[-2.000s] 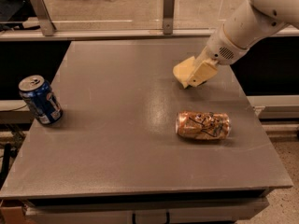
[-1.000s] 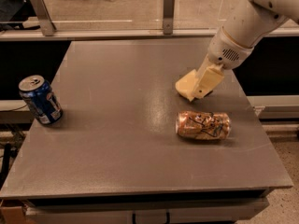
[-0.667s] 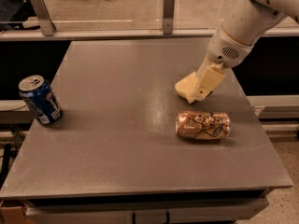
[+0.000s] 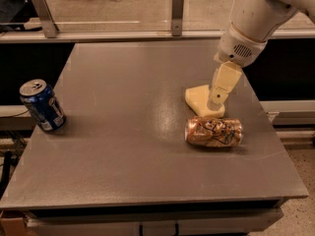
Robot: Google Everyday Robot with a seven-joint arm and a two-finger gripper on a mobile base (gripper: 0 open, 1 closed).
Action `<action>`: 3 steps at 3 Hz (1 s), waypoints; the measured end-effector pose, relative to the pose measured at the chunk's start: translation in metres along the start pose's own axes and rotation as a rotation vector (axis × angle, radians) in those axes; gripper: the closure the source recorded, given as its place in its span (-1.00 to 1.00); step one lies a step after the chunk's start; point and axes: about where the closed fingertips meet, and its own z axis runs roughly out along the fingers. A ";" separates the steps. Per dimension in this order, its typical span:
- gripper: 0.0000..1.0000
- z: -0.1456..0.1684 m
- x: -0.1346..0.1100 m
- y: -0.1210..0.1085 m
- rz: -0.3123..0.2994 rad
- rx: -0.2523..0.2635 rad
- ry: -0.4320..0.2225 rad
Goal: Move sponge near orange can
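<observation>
The pale yellow sponge [image 4: 198,98] sits low at the table surface, just behind the orange can [image 4: 214,132], which lies on its side at the right of the table. My cream-coloured gripper [image 4: 215,105] reaches down from the upper right and is open at the sponge's right end, a little above the can. One finger [image 4: 222,85] shows in front of the sponge and the other is hidden behind it. I cannot tell whether the sponge touches the can.
A blue can [image 4: 42,105] with a silver top stands upright near the left edge of the grey table [image 4: 123,146]. A rail with metal posts [image 4: 177,11] runs behind the table's far edge. My white arm [image 4: 251,23] hangs over the right rear corner.
My gripper has carried the sponge down and towards the front, from the right rear of the table to just behind the orange can. Both cans have stayed put.
</observation>
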 end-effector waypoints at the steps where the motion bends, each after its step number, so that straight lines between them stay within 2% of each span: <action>1: -1.00 -0.020 -0.003 -0.016 -0.006 0.074 -0.054; 3: -1.00 -0.102 -0.004 -0.068 -0.025 0.322 -0.362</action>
